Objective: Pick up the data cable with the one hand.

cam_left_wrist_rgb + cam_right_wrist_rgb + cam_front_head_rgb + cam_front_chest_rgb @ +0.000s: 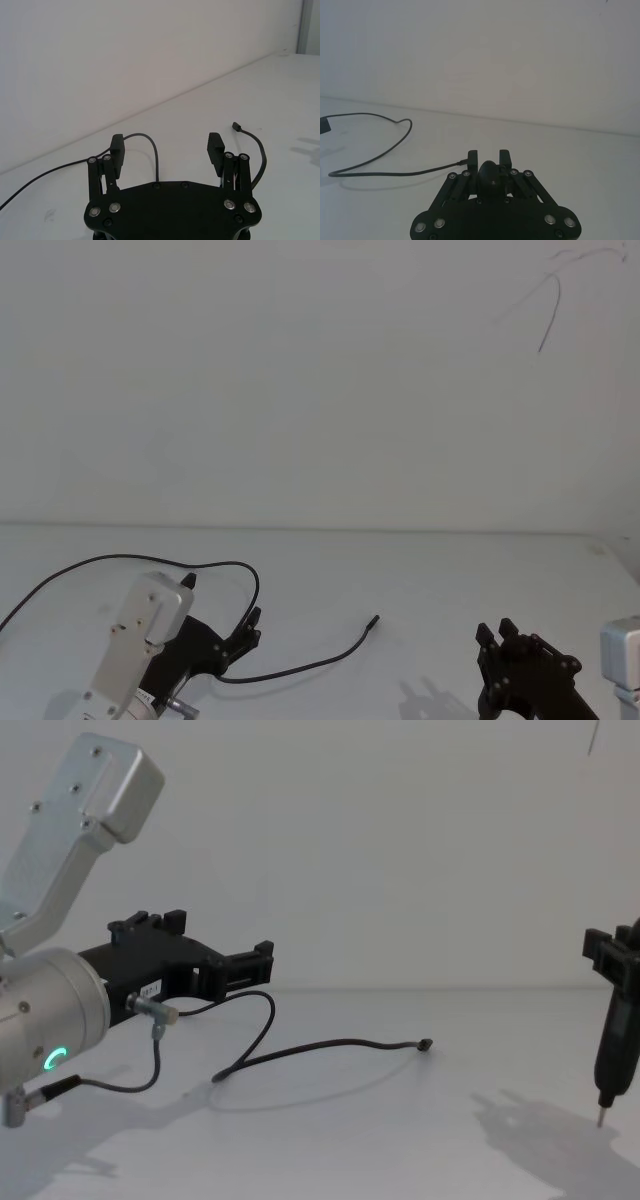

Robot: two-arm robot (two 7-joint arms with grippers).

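Spread wide, the left gripper (167, 145) hangs low over the white table (420, 570) on its near left side. Its fingers (215, 145) are well apart and clamp nothing. A green ring glows on its silver wrist, and a short black wire (155, 1055) with a silver plug droops from that wrist.

The data cable (300, 670) lies slack on the table, thin and black. It comes in from the left edge, arches over behind the gripper, passes beneath the open fingers and doubles back. From there it runs out to the right and ends in a small black connector (425, 1044) resting in the open. The gripper does not touch the cord where it passes underneath.

Well off to the right, the right gripper (497, 630) hangs with its fingers drawn close together, and a thin pointed tip under it stands just above the surface. Between connector and right gripper the tabletop is bare. A plain white wall (300, 390) closes off the far edge, with a faint dark line (548, 320) high on its right.
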